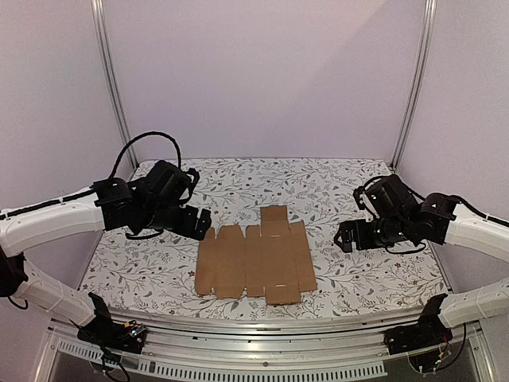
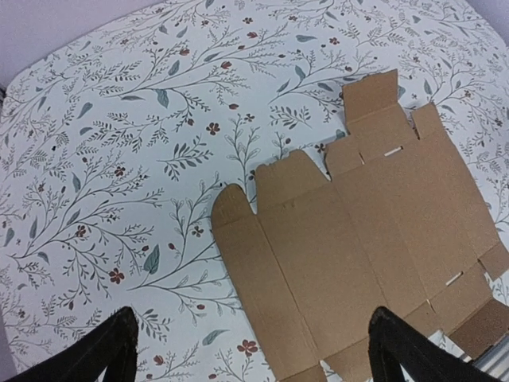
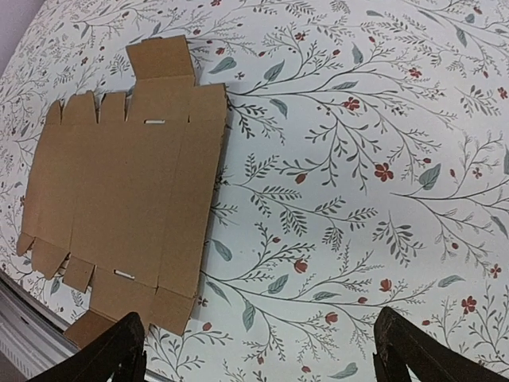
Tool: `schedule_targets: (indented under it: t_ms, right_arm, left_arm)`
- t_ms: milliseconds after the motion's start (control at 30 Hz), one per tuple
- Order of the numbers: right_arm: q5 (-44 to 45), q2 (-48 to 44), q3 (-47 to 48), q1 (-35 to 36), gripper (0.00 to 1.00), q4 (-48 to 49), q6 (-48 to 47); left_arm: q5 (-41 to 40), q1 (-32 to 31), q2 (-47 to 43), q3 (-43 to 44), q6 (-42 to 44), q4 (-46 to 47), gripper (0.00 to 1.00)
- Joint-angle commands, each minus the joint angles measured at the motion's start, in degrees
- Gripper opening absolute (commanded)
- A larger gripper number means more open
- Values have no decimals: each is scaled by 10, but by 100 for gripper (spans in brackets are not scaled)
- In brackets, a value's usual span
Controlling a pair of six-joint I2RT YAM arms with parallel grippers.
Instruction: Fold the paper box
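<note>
The paper box (image 1: 254,261) lies flat and unfolded on the tabletop (image 1: 366,187), towards the near edge, between the two arms. The left jaws and the right jaws both stand released, holding nothing. Begin with an outer panel: slip a finger under its edge, pin the neighbouring panel with the other arm, and lift along the crease so the sheet doesn't skid.

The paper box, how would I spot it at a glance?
Find the table with the flower-patterned top. Near the middle of its front edge lies the paper box: a flat cardboard cutout with flaps, plain brown against all that pattern.
</note>
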Motion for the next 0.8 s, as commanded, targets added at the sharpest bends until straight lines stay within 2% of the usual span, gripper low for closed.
schedule_targets:
  t_ms: [0,133,367,767]
  right_arm:
    - [-134,43,-27,-5,98,102,36]
    - [-206,110,-38,-12,96,177,62]
    - [-263,183,-84,-32,91,298,129]
    - [-301,208,-181,-37,89,444,196]
  left_arm:
    - [24,-3,17,-18,-36,9,100]
    - [47,-2,37,-30,-54,22,100]
    - [97,2,77,-60,-80,70,97]
    - [143,6,168,-74,-96,109,90]
